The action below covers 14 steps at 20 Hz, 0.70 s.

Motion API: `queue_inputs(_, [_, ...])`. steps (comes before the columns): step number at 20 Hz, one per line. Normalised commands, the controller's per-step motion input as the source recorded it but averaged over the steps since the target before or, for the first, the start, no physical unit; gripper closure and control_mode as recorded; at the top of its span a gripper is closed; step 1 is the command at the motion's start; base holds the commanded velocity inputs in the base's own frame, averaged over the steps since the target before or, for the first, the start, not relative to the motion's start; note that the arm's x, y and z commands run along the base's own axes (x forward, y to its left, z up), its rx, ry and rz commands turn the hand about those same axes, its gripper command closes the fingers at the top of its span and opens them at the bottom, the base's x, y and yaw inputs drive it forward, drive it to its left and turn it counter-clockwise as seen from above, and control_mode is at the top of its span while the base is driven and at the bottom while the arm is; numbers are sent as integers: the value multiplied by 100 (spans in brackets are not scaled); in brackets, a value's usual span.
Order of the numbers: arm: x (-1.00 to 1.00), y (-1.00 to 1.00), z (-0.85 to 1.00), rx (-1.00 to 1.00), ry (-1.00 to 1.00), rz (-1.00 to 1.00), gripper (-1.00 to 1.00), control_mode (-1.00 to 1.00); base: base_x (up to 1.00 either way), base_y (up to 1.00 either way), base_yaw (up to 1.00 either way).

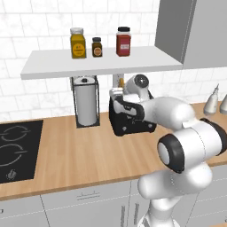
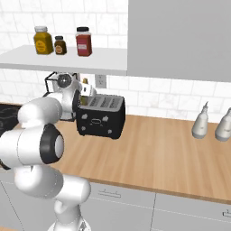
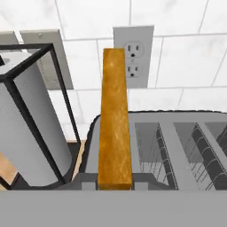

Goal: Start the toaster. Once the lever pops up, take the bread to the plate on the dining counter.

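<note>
The bread stands on edge, golden crust up, in the end slot of the black toaster on the wood worktop, gripper shut on it. The toaster's white front markings are unreadable, as are the labels on the shelf jars.

Arm reaches forward, end effector clamped shut.

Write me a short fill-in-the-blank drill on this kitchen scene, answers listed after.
1. The bread stands on edge in the toaster's ____ slot, the one nearest the paper-towel roll.
2. The shelf above the toaster carries ____ jars.
3. On the wall behind the bread is a white ____.
4. The worktop under the toaster is made of ____.

Missing words: end; three; outlet; wood
</note>
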Motion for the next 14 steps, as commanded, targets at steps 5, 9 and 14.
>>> queue_inputs(5, [-51, 0, 38, 0, -18, 0, 100, -100, 0, 0, 0])
queue_inputs(9, [-34, 0, 77, 0, -4, 0, 100, -100, 0, 0, 0])
queue_inputs(14, [-51, -26, 70, 0, 3, 0, 100, -100, 0, 0, 0])
